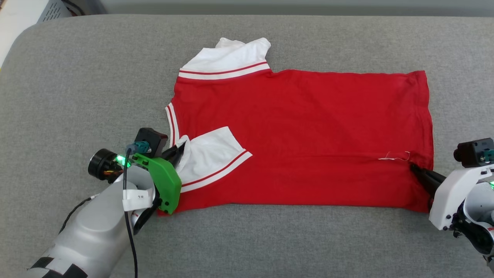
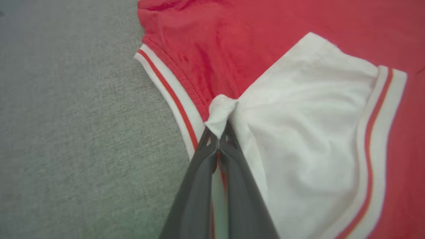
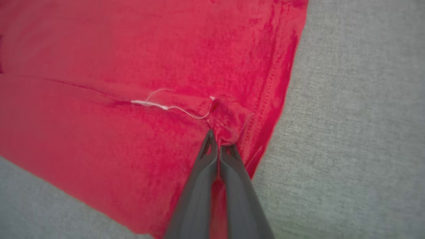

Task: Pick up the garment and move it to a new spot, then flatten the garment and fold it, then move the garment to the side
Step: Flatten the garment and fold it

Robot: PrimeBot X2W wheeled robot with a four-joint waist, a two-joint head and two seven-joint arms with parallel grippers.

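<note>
Writing: a white tag [image 1: 137,197] on the left arm's cable bears a small mark, too small to read.

Garment [image 1: 301,135]: red shirt, plain face up, spread flat across the middle of the grey cushion [image 1: 77,96]. White sleeves with red stripe trim. The near sleeve [image 1: 210,154] is folded onto the body. A loose white thread [image 3: 156,105] lies by the hem.

Left gripper [image 2: 218,134]: jaws closed, pinching the white sleeve's edge. Right gripper [image 3: 217,139]: jaws closed, pinching a red fold near the hem.
</note>
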